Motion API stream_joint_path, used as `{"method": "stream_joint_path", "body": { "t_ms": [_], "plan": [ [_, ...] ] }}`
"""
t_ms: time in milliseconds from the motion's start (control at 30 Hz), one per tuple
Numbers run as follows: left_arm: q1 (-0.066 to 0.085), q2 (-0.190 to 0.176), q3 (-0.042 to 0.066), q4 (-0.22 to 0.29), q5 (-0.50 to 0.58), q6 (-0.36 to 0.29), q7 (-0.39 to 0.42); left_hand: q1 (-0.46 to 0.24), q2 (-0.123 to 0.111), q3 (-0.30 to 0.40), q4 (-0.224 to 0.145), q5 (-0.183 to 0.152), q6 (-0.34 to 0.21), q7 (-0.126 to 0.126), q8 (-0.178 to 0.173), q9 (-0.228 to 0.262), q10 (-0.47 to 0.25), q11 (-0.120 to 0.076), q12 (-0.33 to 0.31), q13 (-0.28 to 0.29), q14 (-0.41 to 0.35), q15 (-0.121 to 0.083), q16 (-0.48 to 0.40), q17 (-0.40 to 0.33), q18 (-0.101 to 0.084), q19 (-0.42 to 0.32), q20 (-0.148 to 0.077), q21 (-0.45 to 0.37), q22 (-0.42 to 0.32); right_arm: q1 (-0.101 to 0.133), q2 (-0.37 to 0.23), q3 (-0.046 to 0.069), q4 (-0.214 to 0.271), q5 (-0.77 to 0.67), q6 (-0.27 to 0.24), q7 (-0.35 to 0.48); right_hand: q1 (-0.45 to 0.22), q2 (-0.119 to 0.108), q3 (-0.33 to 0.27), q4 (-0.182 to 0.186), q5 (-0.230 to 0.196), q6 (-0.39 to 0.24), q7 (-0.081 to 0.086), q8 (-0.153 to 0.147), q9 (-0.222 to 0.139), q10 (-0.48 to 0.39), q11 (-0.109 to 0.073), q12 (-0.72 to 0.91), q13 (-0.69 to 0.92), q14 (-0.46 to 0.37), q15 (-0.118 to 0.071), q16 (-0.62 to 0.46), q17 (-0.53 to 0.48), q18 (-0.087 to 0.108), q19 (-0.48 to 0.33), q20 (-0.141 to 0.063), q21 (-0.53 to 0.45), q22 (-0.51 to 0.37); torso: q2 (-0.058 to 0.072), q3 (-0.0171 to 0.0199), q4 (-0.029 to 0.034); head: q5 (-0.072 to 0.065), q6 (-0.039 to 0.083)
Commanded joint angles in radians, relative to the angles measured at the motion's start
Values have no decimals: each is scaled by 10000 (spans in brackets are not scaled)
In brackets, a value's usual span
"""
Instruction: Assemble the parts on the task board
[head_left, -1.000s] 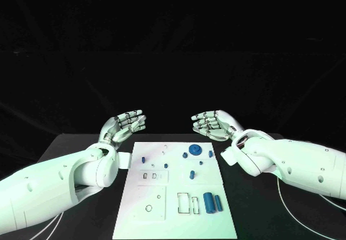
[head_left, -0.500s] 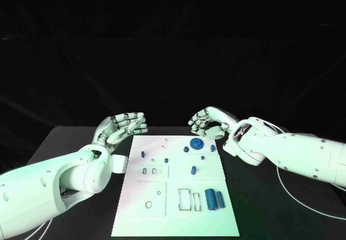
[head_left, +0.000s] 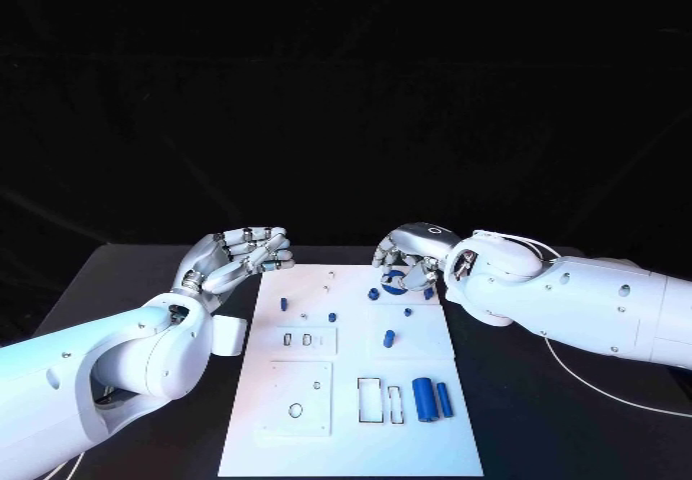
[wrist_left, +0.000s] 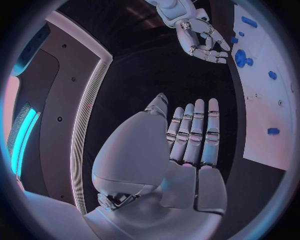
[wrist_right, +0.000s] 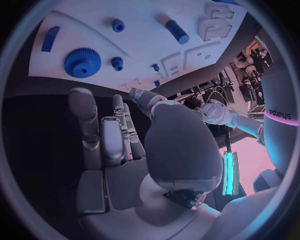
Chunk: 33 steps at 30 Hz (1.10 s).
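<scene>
The task board (head_left: 361, 400) is placed in the middle of the black table (head_left: 116, 290), with small blue parts (head_left: 424, 398) spread on it. The right hand (head_left: 408, 262) is held above the blue gear (wrist_right: 82, 62) at the far end, fingers curled, nothing grasped. The left hand (head_left: 238, 256) is held beside the board's far left corner, fingers loosely apart, empty.

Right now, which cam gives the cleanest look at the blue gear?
Right wrist view: the blue gear lies unobstructed on the task board, teeth visible. In the head view the right hand covers part of it. The left wrist view shows it small, near the rim.
</scene>
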Motion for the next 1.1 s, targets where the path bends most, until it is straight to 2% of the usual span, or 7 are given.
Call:
{"method": "stream_joint_path", "body": {
  "t_ms": [33,267,333,567,767,933,1100],
  "plan": [
    [27,7,9,69,-13,254,-33,47,-26,37,26,-41,63,170,17,-1,55,3,-27,-3,-45,19,-60,7,118,76,0,23,-19,7,64,2,-36,-1064,621,-557,-24,-125,-35,97,-91,-111,26,-62,62,-268,61,-25,0,536,94,414,454,-166,83,53,645,797,154,-14,55,-49,29],
    [38,20,9,106,7,278,-70,31,-41,33,34,-44,55,187,4,-7,50,13,-52,-8,-75,28,-88,9,116,86,-1,18,-27,-31,200,-1,-127,-1344,772,-626,57,-140,-227,126,-115,-288,32,-142,148,-845,130,-40,-9,512,173,665,677,-160,-101,168,998,1211,292,-23,82,-89,102],
    [38,20,9,109,9,281,-80,31,-41,33,34,-44,55,187,4,-7,50,13,-52,-8,-75,28,-88,9,116,86,-1,18,-27,-42,225,-2,-155,-1368,788,-636,74,-127,-246,126,-111,-294,33,-144,157,-893,137,-39,-7,514,179,692,707,-168,-97,177,1059,1295,311,-21,87,-81,92],
    [40,21,9,112,13,300,-132,-15,-69,20,47,-49,15,250,-39,-26,11,56,-123,-18,-116,54,-138,20,114,106,-2,6,-45,-77,327,-6,-253,-1411,849,-613,102,-56,-262,147,-83,-270,52,-129,190,-861,142,2,29,554,189,839,892,-206,-28,198,1299,1613,361,-17,120,-89,49],
    [44,20,10,104,14,298,-151,-16,-69,20,47,-49,14,251,-40,-27,10,57,-125,-18,-117,55,-140,20,114,107,-2,5,-46,-121,404,-13,-322,-1424,952,-606,145,-2,-232,158,12,-223,59,-106,229,-792,142,22,70,594,195,981,1065,-250,54,213,1562,1959,389,-6,117,-84,26],
    [47,7,10,94,14,296,-161,-20,-67,21,48,-49,13,257,-43,-28,7,62,-132,-18,-124,59,-147,22,113,109,-2,4,-48,-159,439,-18,-364,-1444,992,-602,155,20,-209,170,36,-189,69,-90,252,-749,144,29,90,610,200,1046,1142,-272,92,222,1690,2128,422,-11,122,-73,47],
    [51,17,11,70,15,305,-176,-20,-67,21,48,-49,13,257,-43,-28,7,62,-132,-18,-124,59,-147,22,113,109,-2,4,-48,-192,502,-20,-393,-1452,1002,-582,181,68,-135,188,61,-125,51,-57,296,-623,123,51,129,639,191,1159,1277,-306,154,226,1904,2410,437,-26,157,-88,33]
  ]
}}
